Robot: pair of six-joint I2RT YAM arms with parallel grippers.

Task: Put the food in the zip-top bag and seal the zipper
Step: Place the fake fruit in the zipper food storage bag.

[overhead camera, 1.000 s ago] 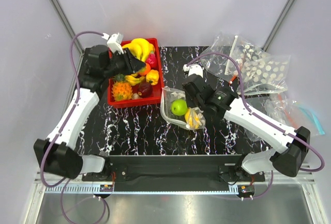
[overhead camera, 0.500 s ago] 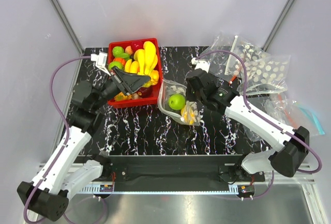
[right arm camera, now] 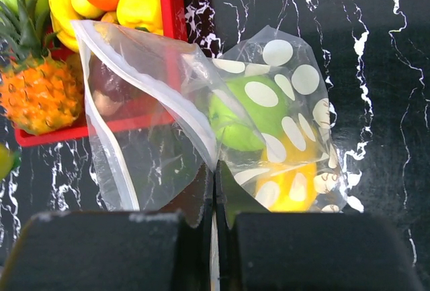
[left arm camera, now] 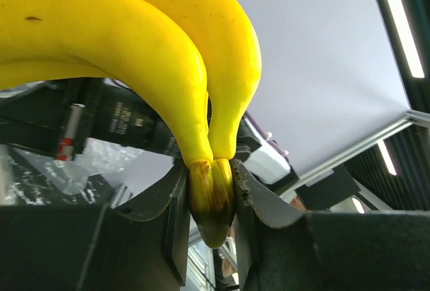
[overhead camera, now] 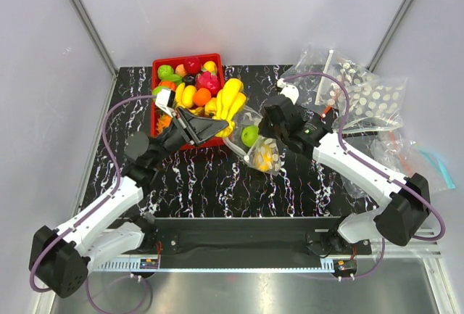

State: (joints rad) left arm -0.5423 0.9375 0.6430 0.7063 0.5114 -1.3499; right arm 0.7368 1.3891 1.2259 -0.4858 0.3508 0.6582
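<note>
The left tool (overhead camera: 205,127) is clenched on the brown stem end of the bananas (overhead camera: 230,100). In the left wrist view, the left tool (left arm camera: 211,203) pinches that stem from both sides, and the bananas (left arm camera: 134,49) fill the top of the frame. From above, the bananas hang near the middle of the frame, by the right edge of the red tray (overhead camera: 154,136) and just beside the bag (overhead camera: 259,147). The right tool (overhead camera: 270,127) is clamped on the bag's edge. In the right wrist view, the right tool (right arm camera: 215,190) sits at the bottom middle with its two sides pressed together on the plastic. The bag (right arm camera: 154,163) fans out above it, and its mouth gapes toward the left of the frame. The white zipper (right arm camera: 151,82) runs slanted along that mouth and is not pressed shut. The green apple (right arm camera: 238,119) is inside the bag, behind the white dots. The yellow fruit (right arm camera: 292,180) is inside too, just below the apple and to its right. The tray (right arm camera: 176,2) shows at upper left, and a pineapple (right arm camera: 40,96) lies in it. From above, the apple (overhead camera: 250,135) and yellow fruit (overhead camera: 265,157) sit near the middle of the black tabletop (overhead camera: 217,183). Other bags (overhead camera: 362,93) lie at the upper right.
</note>
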